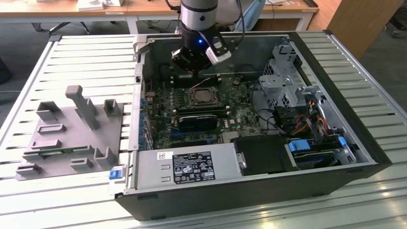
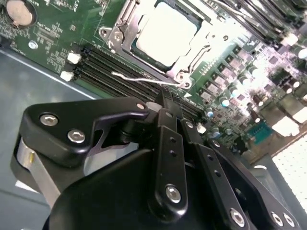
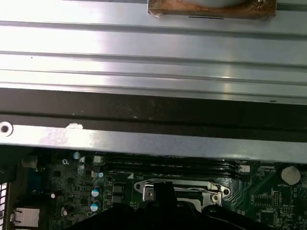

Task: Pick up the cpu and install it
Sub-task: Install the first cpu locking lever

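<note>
The cpu (image 2: 165,29), a silver-grey square, lies flat in the motherboard socket (image 2: 194,52), framed by the metal load plate; the exterior view shows the cpu (image 1: 202,97) mid-board. A thin wire lever (image 2: 144,76) stretches along the socket's side nearest my fingers. My gripper (image 2: 165,101) hovers just beyond that side, over the memory slots (image 2: 112,64), its black fingers (image 2: 169,143) pressed together with nothing between them. In the exterior view the gripper (image 1: 192,71) hangs above the board's far part, behind the socket. The first wrist view shows the socket (image 3: 182,189) past the gripper's tip (image 3: 163,190).
The open computer case (image 1: 356,114) lies on a slatted metal table (image 1: 76,57). A power supply (image 1: 190,167) fills the near side, a drive cage (image 1: 283,71) and cables (image 1: 311,119) the exterior view's right. A grey fixture (image 1: 70,133) with upright blocks stands at the left.
</note>
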You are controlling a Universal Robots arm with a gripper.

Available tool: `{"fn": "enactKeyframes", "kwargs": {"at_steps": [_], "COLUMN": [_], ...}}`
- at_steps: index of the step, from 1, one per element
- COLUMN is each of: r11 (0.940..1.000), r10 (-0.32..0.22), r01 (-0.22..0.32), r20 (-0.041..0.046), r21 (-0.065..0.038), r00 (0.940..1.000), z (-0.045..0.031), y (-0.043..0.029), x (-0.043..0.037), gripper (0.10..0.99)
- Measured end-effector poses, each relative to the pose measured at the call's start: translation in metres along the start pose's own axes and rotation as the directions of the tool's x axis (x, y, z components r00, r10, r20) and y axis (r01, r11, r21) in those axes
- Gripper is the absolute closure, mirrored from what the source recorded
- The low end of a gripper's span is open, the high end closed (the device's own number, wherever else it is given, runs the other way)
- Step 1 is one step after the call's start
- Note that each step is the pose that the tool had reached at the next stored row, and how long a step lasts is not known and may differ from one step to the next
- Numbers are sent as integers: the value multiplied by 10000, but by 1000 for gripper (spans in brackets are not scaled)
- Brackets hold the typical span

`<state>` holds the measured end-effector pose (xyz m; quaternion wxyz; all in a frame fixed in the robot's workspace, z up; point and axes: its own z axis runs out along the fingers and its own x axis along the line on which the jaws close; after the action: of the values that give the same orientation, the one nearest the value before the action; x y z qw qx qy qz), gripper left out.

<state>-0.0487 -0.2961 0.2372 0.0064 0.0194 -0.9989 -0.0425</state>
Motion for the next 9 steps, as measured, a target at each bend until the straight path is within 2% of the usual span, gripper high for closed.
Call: {"fn": "enactKeyframes", "kwargs": {"at_steps": [9], "r11": [10000], "r10": [32], "r01": [-32], "r20": [5], "r21": [-23], "r00": [10000], "z": [82], "y": [-1], "x": [-50], "gripper": [980]}}
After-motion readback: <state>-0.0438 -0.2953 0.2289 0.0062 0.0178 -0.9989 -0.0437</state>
